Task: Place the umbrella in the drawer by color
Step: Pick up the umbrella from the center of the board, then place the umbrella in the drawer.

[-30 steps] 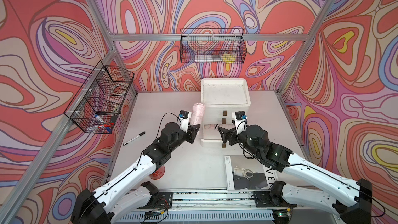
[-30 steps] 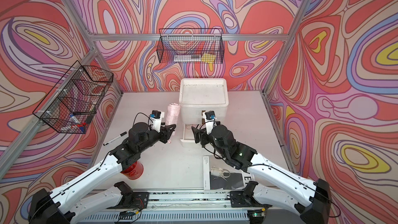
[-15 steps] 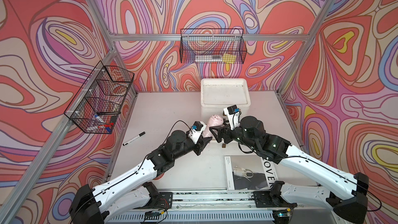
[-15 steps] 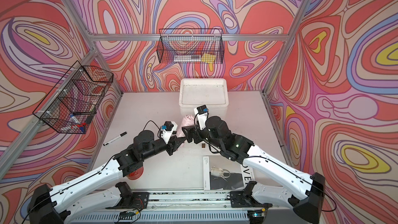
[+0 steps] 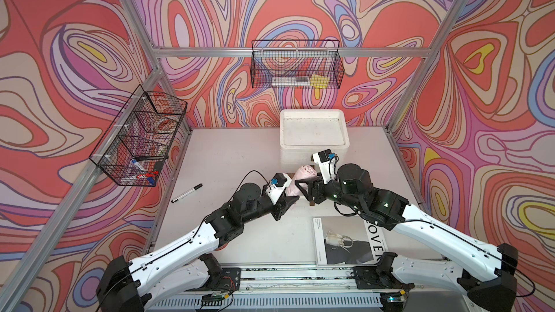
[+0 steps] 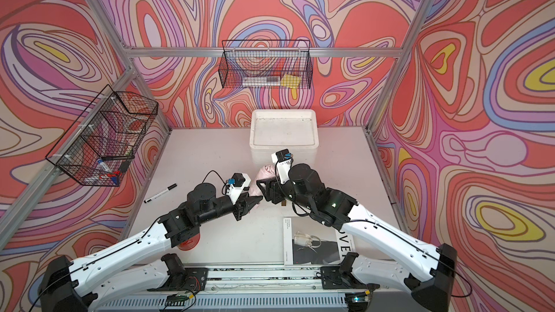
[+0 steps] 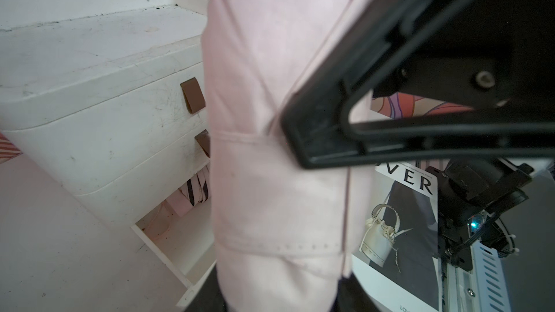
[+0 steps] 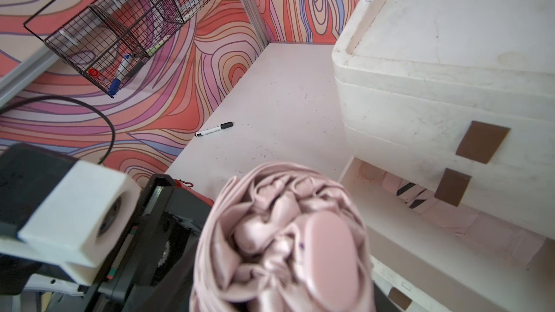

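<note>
A folded pink umbrella (image 5: 304,172) (image 6: 267,172) hangs upright above the table, in front of the white drawer unit (image 5: 312,133). My left gripper (image 5: 290,198) (image 7: 279,298) is shut on its lower end. My right gripper (image 5: 304,188) (image 8: 279,295) is closing round its upper part. In the left wrist view one black right finger (image 7: 330,133) presses against the umbrella (image 7: 270,115). The bottom drawer (image 7: 180,244) (image 8: 420,235) stands open and holds pink folded items with black stripes (image 8: 414,196). The two drawers above it are closed.
A black-capped marker (image 5: 186,193) lies on the table to the left. A magazine (image 5: 348,241) lies at the front right. Wire baskets hang on the left wall (image 5: 138,136) and on the back wall (image 5: 295,67). A red object (image 6: 187,243) sits under the left arm.
The left arm carried the umbrella from the drawer unit's left side to its front. The right gripper came up to the umbrella and narrowed its jaws around it.
</note>
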Action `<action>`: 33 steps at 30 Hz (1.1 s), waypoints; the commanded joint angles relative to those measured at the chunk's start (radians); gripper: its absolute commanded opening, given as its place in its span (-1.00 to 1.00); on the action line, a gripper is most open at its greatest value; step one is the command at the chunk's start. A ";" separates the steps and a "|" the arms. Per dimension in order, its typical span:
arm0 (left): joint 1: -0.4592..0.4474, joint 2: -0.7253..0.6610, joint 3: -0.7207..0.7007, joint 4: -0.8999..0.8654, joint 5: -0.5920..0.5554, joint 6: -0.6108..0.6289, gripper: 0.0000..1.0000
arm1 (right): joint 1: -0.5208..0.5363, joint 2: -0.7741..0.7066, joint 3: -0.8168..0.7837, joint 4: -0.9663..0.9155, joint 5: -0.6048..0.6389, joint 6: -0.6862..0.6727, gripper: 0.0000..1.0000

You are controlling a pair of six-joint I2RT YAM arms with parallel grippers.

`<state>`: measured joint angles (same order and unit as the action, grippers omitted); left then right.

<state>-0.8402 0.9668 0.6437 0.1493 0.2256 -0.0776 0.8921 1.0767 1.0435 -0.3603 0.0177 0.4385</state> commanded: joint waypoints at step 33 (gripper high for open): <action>-0.018 -0.255 -0.105 0.044 -0.640 -0.160 0.99 | 0.004 0.069 -0.384 0.685 0.594 0.022 -0.50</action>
<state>-0.8623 0.7254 0.5518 0.1825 -0.3534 -0.2150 0.8963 1.0901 0.6159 0.1951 0.6323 0.4438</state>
